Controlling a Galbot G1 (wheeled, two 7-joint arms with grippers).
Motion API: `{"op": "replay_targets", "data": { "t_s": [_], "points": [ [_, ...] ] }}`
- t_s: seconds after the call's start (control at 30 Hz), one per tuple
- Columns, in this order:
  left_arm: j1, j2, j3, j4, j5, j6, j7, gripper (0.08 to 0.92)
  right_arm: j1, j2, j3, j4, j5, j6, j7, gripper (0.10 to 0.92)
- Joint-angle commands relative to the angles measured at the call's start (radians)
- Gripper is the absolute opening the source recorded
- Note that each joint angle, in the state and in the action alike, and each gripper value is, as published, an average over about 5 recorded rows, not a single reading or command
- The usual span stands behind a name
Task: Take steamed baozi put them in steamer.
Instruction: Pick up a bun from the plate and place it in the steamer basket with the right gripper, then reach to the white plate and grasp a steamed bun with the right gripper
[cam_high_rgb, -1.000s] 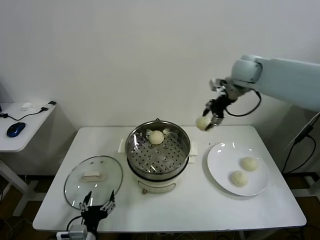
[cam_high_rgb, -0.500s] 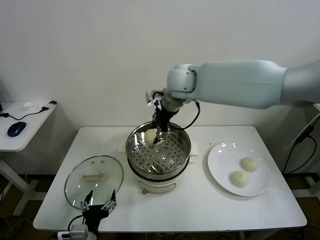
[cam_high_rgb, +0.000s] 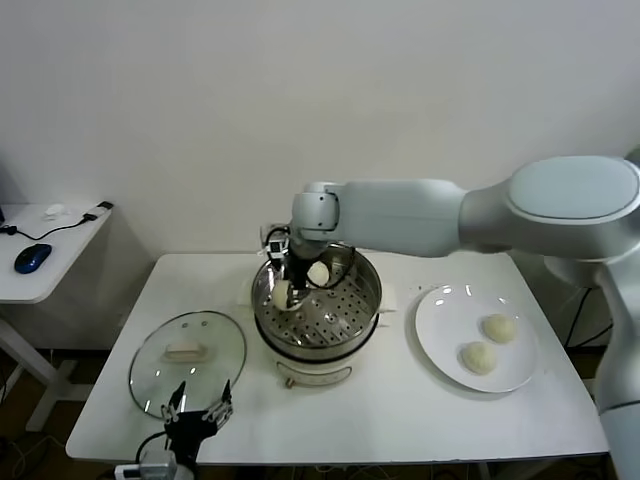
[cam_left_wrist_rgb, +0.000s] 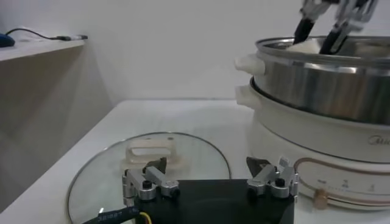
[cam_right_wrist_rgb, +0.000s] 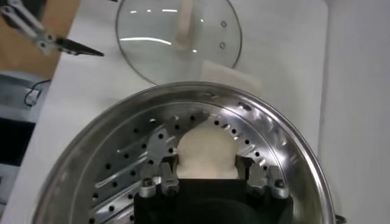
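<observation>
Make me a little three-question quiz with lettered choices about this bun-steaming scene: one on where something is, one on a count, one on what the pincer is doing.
1. Where does the glass lid lie?
A. on the steamer
B. on the table to the robot's left of the steamer
C. on the plate

2. How many baozi rest on the white plate?
A. two
B. none
C. four

3. What is the right pincer doing?
A. hanging open above the plate
B. gripping the lid's handle
C. holding a baozi inside the steamer

Answers: 1 B, the lid lies flat beside the steamer, near the left pincer. 2 A, one baozi and another lie there. 3 C, its fingers close on a baozi over the perforated tray.
</observation>
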Motion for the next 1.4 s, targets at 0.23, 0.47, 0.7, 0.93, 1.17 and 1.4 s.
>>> {"op": "replay_targets", "data": {
  "t_s": [0.23,0.47,0.7,0.93,1.17,1.4],
  "points": [
    [0.007,-0.001,0.002,-0.006,0.001,-0.002,-0.002,0.823,-0.010,-0.003,0.000,-0.007,-0.037,0.041,-0.044,0.810],
    [0.011,-0.001,0.008,-0.017,0.008,-0.001,-0.001,0.823,0.178,-0.210,-0.042,0.122,-0.052,0.206,-0.221,0.823],
    [0.011,-0.005,0.022,-0.028,0.019,0.002,0.001,0.823,0.415,-0.566,-0.239,0.272,-0.160,0.323,-0.362,0.823],
    [0.007,-0.016,0.020,-0.031,0.022,0.003,0.001,0.823,0.366,-0.846,-0.335,0.338,-0.395,0.367,-0.361,0.823],
    [0.008,-0.024,0.018,-0.028,0.021,0.002,-0.004,0.823,0.003,-1.001,-0.106,0.295,-0.605,0.350,-0.334,0.823],
    [0.014,-0.026,0.019,-0.027,0.026,0.003,-0.005,0.823,-0.331,-1.030,0.179,0.204,-0.711,0.332,-0.307,0.823]
  ]
}}
